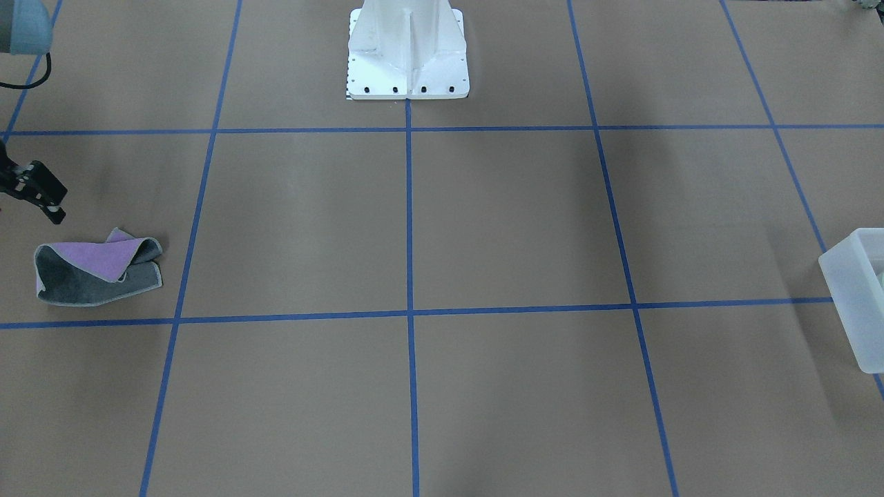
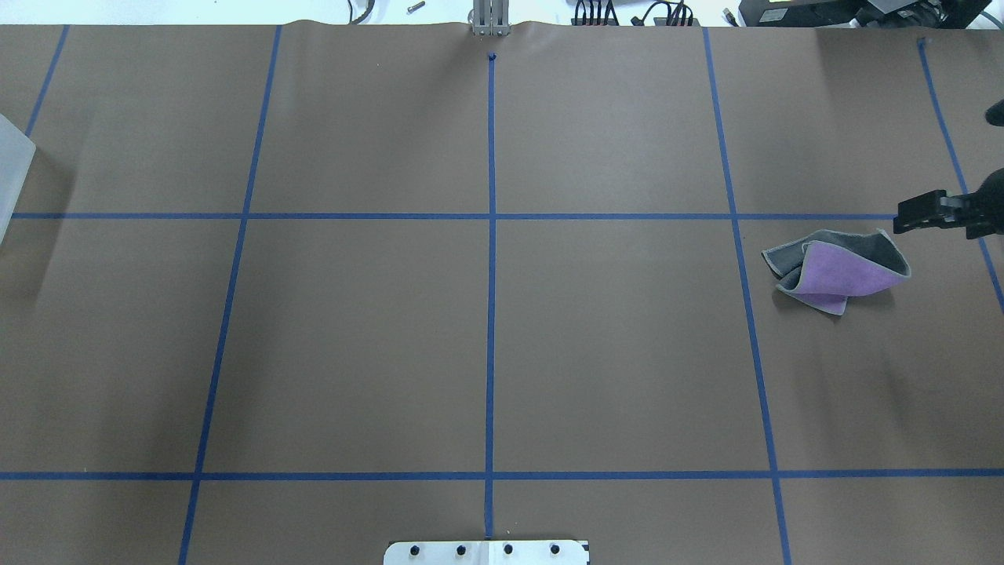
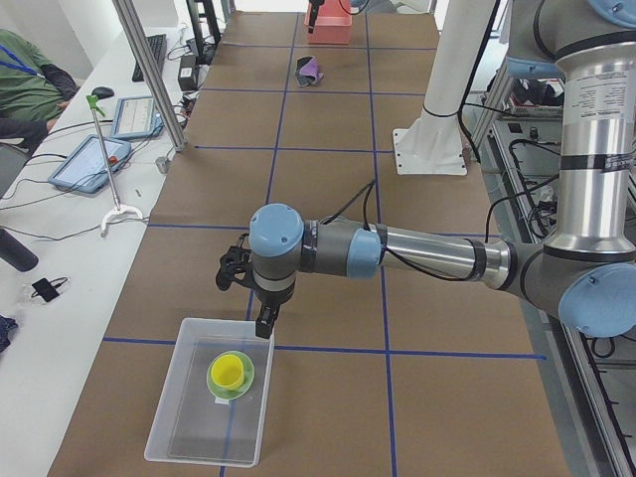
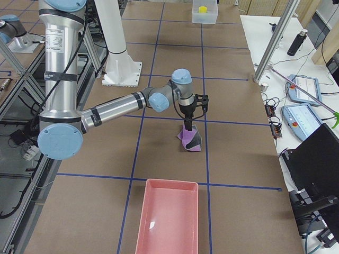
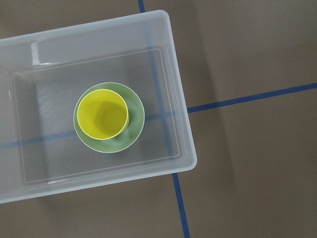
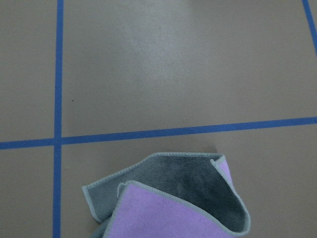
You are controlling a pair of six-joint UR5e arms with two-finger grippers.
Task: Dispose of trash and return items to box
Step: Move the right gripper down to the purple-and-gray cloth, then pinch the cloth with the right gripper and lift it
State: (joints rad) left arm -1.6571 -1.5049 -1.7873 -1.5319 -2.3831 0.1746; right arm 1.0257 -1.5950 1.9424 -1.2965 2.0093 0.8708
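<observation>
Table (image 1: 483, 228): cloth (image 1: 97, 273) below right jaws, not touching; pink tray (image 4: 169, 219) near.

My left arm (image 3: 427, 253) reaches out low and level, its wrist bent so the left claw (image 3: 266, 320) points straight down; its jaws stand open. My right arm (image 4: 116, 108) stretches out likewise, right claw (image 4: 189, 125) aimed down, jaws open.

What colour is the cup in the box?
Yellow. The cup shows best in the left wrist-mounted view.
</observation>
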